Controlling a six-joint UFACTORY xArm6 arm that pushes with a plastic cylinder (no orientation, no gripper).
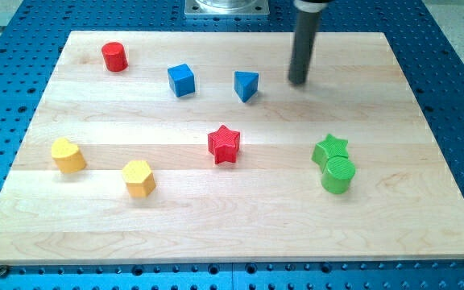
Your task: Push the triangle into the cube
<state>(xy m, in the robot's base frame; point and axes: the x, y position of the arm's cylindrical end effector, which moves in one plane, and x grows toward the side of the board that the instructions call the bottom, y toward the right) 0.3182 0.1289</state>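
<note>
A blue triangle block (246, 84) lies on the wooden board toward the view's top centre. A blue cube (181, 80) sits to its left, a clear gap between them. My tip (298, 81) is at the end of the dark rod, to the right of the triangle and apart from it, at about the same height in the view.
A red cylinder (114, 56) sits at the top left. A red star (224, 144) is in the middle. A yellow heart (68, 155) and a yellow hexagon (138, 177) lie at the lower left. A green star (329, 149) touches a green cylinder (337, 174) at the right.
</note>
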